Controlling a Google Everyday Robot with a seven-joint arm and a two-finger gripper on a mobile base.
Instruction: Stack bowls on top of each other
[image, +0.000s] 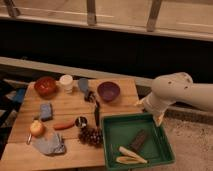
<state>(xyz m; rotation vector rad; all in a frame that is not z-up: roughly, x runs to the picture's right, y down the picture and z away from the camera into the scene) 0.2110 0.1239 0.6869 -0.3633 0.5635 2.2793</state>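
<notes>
Beyond the near green tray (165, 146) my end effector (159, 116) hangs right of the surface (65, 107), jaws apart; I'd pinch the rim of the purple bowl (108, 91) and seat it squarely in the red-orange bowl (45, 86).

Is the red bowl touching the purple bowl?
Apart. The camera view shows the red-orange bowl left, the purple bowl right, with the white cup and table wood between them. The gripper sits far right, beside the green tray.
</notes>
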